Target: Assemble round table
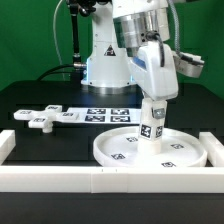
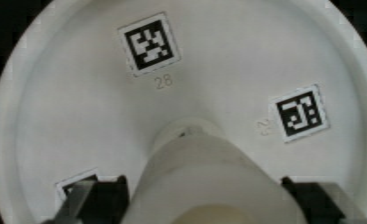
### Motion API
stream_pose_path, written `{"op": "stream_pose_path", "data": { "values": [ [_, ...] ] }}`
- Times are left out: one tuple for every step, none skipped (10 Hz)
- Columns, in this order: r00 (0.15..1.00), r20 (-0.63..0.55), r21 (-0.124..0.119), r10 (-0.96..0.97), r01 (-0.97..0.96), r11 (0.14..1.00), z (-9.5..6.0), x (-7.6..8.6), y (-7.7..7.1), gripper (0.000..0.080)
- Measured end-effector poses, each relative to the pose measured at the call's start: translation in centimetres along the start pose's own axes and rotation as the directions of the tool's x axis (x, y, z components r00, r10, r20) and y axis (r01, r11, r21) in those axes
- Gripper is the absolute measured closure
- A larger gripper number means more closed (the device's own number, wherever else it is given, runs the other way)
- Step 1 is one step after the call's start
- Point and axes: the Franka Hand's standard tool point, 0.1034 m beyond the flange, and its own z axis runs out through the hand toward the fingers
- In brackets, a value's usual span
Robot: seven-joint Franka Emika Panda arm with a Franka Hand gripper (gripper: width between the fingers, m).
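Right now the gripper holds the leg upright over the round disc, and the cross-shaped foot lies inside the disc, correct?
No: the exterior view shows the cross-shaped foot lying on the table outside the round disc, at that view's left. The gripper does hold the leg upright over the disc.

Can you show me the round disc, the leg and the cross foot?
round disc (image 1: 100, 150): exterior view, on its rim.
leg (image 1: 152, 128): exterior view, middle of its tagged side.
cross foot (image 1: 45, 118): exterior view, its centre.
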Motion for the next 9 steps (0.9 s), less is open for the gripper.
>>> {"op": "stream_pose_path", "data": {
  "values": [
    [0.997,0.007,0.006,0.072,-0.072,0.997,0.00,0.03,-0.07,0.0392],
    [0.986,0.007,0.008,0.167,-0.168,0.986,-0.07,0.07,-0.30,0.0392],
    [0.981,0.007,0.010,0.195,-0.195,0.981,-0.06,0.13,-0.37,0.0392],
    [0.974,0.011,0.015,0.227,-0.228,0.974,-0.07,0.13,-0.45,0.0392],
    [0.970,0.014,0.019,0.241,-0.241,0.970,-0.11,0.16,-0.54,0.0391],
    [0.978,0.013,0.019,0.209,-0.209,0.978,-0.09,0.11,-0.52,0.0391],
    [0.988,0.013,0.001,0.153,-0.153,0.988,-0.08,-0.02,-0.36,0.0232],
    [0.995,0.022,-0.027,0.101,-0.100,0.995,-0.27,-0.39,-0.40,0.0167],
    [0.994,0.027,-0.020,0.110,-0.109,0.994,-0.27,-0.44,-0.53,0.0155]
  ]
}}
